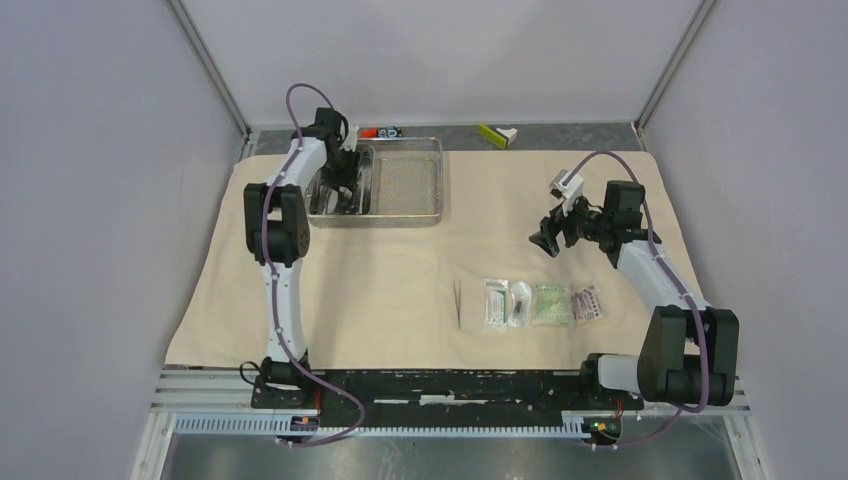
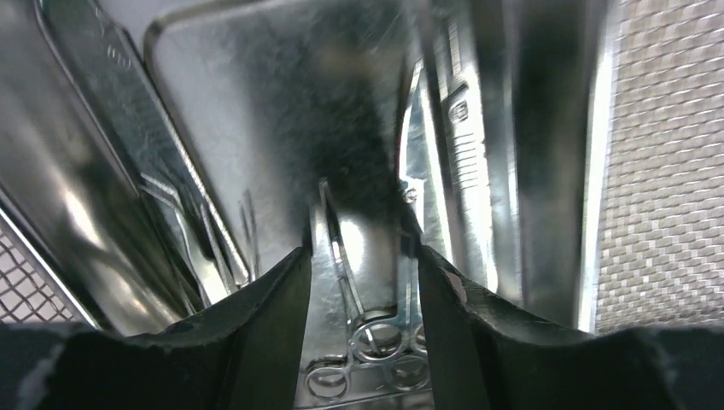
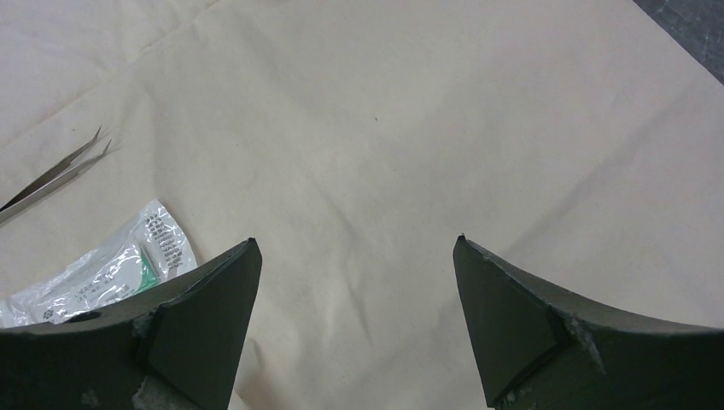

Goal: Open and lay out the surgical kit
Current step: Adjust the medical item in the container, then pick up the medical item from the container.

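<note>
The beige cloth wrap (image 1: 380,290) lies spread flat. At its back left stands the steel tray (image 1: 440,185) with a mesh floor and a smaller shiny inner tray (image 1: 322,208). My left gripper (image 1: 343,190) (image 2: 363,252) reaches down into the inner tray, its jaws part closed around the shafts of the ring-handled forceps and scissors (image 2: 376,342). Tweezers (image 1: 458,302) (image 3: 51,179) and several sealed packets (image 1: 540,303) (image 3: 111,273) lie in a row near the front. My right gripper (image 1: 548,240) (image 3: 357,243) hovers open over bare cloth, behind the packets.
A yellow-green and white object (image 1: 497,134) and small orange and black pieces (image 1: 380,131) lie on the grey strip behind the cloth. Grey walls close in on the left, right and back. The arm bases sit on a black rail (image 1: 450,385).
</note>
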Controlling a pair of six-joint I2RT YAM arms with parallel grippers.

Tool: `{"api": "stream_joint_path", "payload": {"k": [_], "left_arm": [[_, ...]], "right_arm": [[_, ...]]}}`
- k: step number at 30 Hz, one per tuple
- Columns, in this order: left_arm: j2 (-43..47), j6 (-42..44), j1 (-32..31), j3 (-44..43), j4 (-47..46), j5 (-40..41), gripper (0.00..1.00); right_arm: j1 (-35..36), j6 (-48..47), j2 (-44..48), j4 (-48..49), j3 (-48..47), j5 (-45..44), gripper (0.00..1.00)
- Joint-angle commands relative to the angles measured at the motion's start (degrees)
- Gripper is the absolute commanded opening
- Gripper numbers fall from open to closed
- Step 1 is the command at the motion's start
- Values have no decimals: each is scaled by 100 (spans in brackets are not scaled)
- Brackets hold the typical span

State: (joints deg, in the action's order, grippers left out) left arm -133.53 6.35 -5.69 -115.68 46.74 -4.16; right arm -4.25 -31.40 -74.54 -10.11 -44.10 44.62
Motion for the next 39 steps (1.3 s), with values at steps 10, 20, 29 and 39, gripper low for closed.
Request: {"api": "stream_joint_path", "payload": {"k": [10,20,29,39], "left_arm": [[750,290,490,248,35,-475,53],[778,549,490,-25,65,-25,56],[184,731,490,-405,90,332,52],[-110,963,490,-395,90,569,49]], "right_arm": [[-14,-68,-126,26,-205,118,90],[-14,-54,-169,11,-236,168,90],[-14,-119,-141,-36,-205,152,90],[-14,-172,-151,-53,-187,116,90]]}}
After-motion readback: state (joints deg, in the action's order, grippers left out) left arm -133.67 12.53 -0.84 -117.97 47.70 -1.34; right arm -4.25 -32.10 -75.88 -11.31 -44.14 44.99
